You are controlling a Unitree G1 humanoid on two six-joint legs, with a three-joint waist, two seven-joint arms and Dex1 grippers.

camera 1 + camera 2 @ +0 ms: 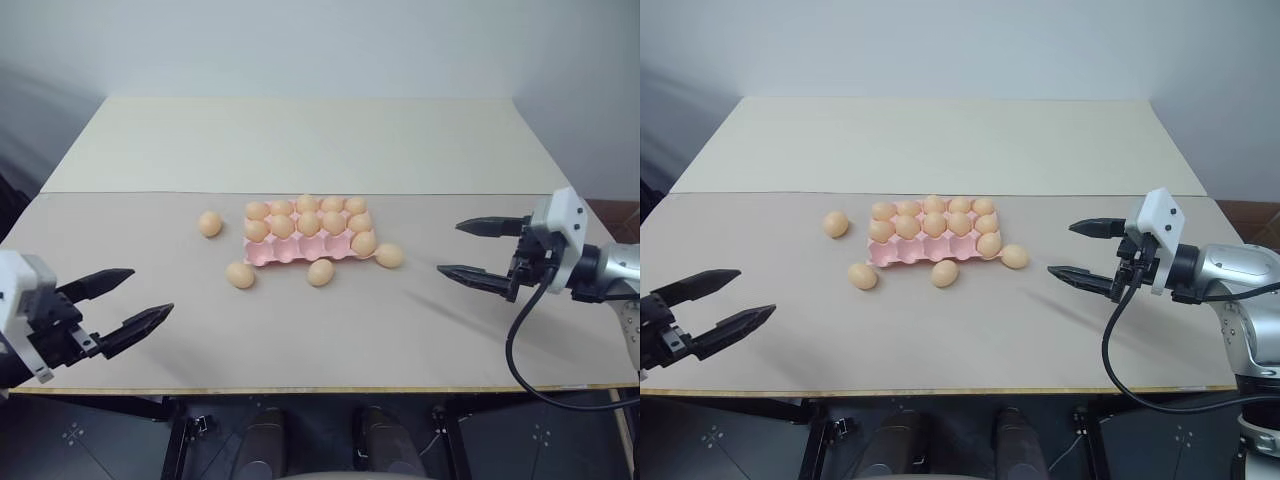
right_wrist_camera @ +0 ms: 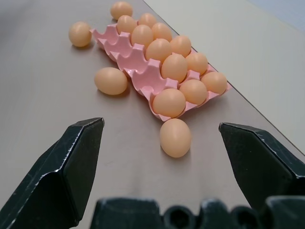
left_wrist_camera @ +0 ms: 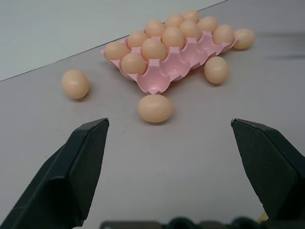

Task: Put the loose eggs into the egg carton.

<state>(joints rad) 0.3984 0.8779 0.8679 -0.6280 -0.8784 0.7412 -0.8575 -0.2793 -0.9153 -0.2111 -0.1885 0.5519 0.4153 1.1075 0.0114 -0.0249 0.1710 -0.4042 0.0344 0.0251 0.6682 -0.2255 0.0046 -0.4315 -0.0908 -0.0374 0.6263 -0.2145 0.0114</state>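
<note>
The pink egg carton [image 1: 288, 254] lies mid-table; its two far rows hold eggs, and its near row has one egg [image 1: 364, 243] at the right end. Loose eggs lie around it on the table. One egg [image 1: 210, 223] is to its left, two [image 1: 240, 275] [image 1: 321, 272] lie just in front, and one [image 1: 389, 256] rests at its right front corner. My left gripper [image 1: 150, 292] hovers open near the front left edge, well short of the eggs. My right gripper [image 1: 450, 248] is open to the right of the carton, a short way from the corner egg [image 2: 175, 137].
The table is two pale boards joined at a seam [image 1: 150, 193] behind the carton. Its front edge [image 1: 330, 388] runs just below my left gripper. A black cable [image 1: 520, 350] loops under my right wrist.
</note>
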